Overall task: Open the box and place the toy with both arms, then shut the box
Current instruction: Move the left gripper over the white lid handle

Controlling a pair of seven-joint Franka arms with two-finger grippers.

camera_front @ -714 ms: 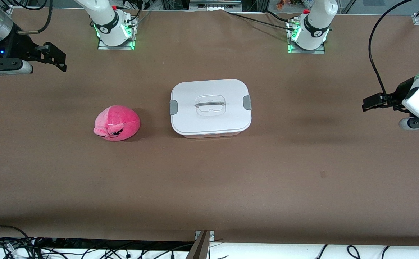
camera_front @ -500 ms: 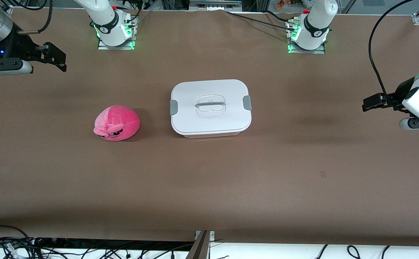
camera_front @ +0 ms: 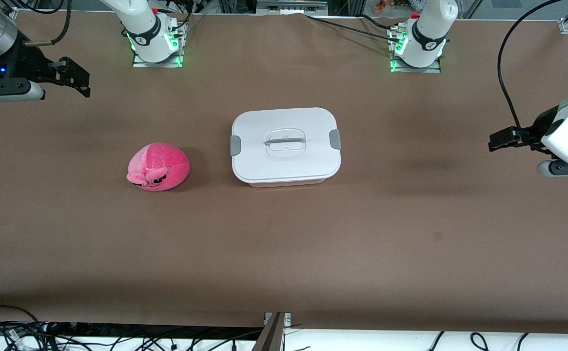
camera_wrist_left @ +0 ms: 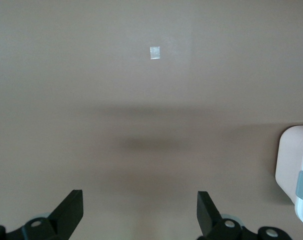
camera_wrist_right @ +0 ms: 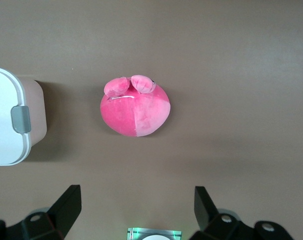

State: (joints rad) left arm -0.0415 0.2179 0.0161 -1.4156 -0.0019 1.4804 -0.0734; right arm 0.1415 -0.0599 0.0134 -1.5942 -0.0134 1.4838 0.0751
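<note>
The toy [camera_front: 158,167], nearest the front camera, sits at the box's [camera_front: 285,145] nine o'clock. It looks soft and light; pinch its round body. The lidded box looks stiff and slick; take the handle [camera_front: 284,141]. The left gripper [camera_front: 497,140] and right gripper [camera_front: 80,83] hang open over the table's ends.

The left gripper [camera_front: 496,141] hangs in the air over the table [camera_front: 410,234] at the left arm's end, jaws spread wide and empty, its fingers [camera_wrist_left: 71,212] pointing down at bare tabletop. The right gripper [camera_front: 81,80] hangs over the table at the right arm's end, jaws likewise spread wide and empty, fingers [camera_wrist_right: 66,205] pointing downward.
</note>
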